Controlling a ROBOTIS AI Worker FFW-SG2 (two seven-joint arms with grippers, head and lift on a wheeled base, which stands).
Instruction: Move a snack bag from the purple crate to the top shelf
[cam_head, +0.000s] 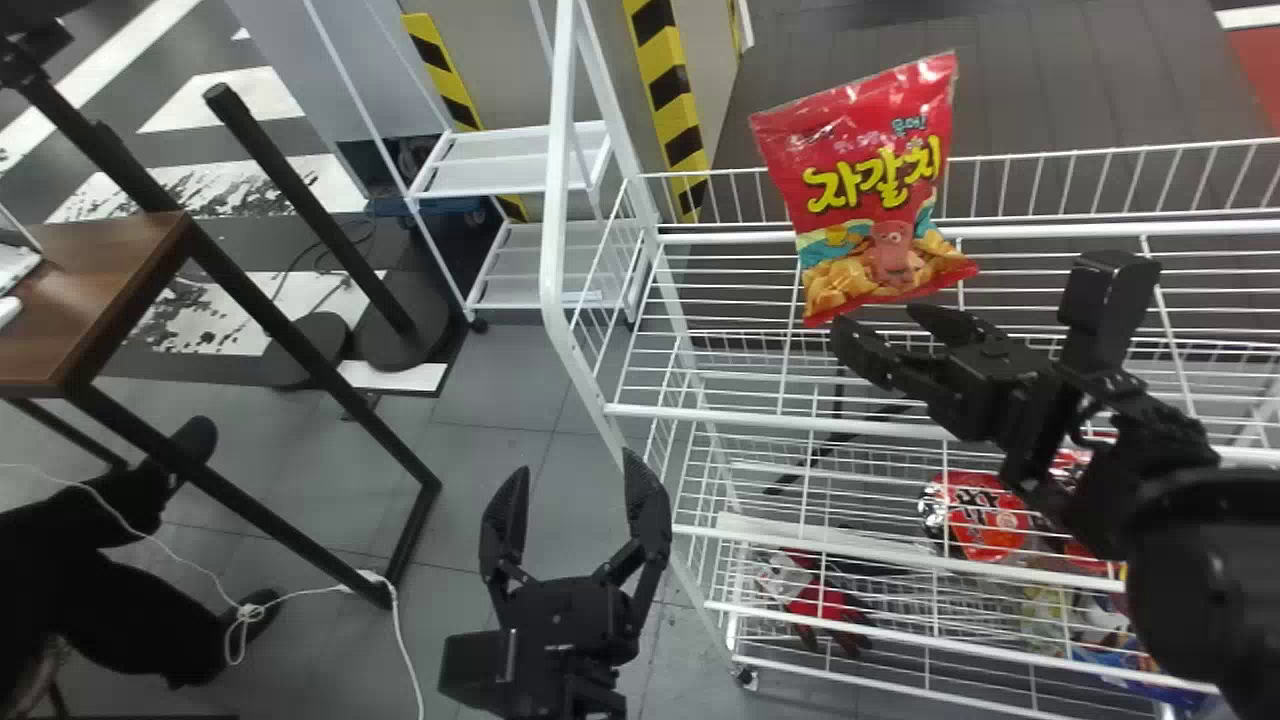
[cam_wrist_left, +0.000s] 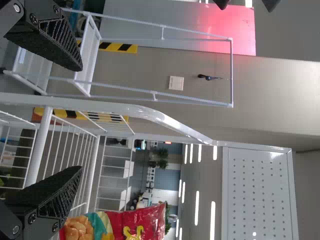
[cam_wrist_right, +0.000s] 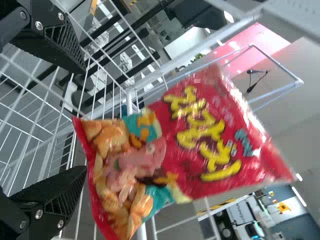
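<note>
In the head view the red snack bag (cam_head: 870, 190) is upright at the white rack's top shelf (cam_head: 850, 235), left part, its printed front facing the camera. My right gripper (cam_head: 878, 322) is open just below the bag's lower edge. From the right wrist view, the bag (cam_wrist_right: 185, 145) lies beyond my right gripper (cam_wrist_right: 84, 120), its bottom corner between the spread fingertips; I cannot tell whether they touch. My left gripper (cam_head: 575, 465) stands open and empty left of the rack. Its own view has the left gripper (cam_wrist_left: 81, 120) apart from the bag (cam_wrist_left: 145, 222).
Lower rack shelves hold red packages (cam_head: 985, 515) and other goods. The rack's white corner post (cam_head: 555, 200) rises between the left gripper and the bag. A small white shelf unit (cam_head: 510, 160) stands behind, and a brown table (cam_head: 90, 290) at the left.
</note>
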